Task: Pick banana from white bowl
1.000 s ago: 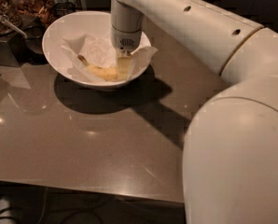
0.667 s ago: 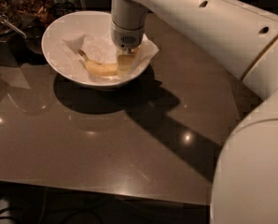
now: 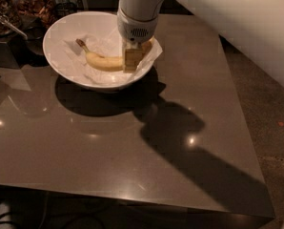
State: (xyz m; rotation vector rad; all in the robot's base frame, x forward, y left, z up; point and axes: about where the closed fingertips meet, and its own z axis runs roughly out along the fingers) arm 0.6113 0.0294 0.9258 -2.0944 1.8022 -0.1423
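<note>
Banana (image 3: 104, 61) is in my grip, being lifted off the crumpled paper in the white bowl (image 3: 54, 61). Its long axis runs from the dark stem at ten o'clock to the blunt end at three o'clock, curving low between them. My pincer (image 3: 132, 60) slants down into the bowl, right at the fruit's right half, so most of its length stretches toward nine o'clock from me. I am pinching it. The bowl sits toward eleven o'clock on the bench (image 3: 108, 147).
</note>
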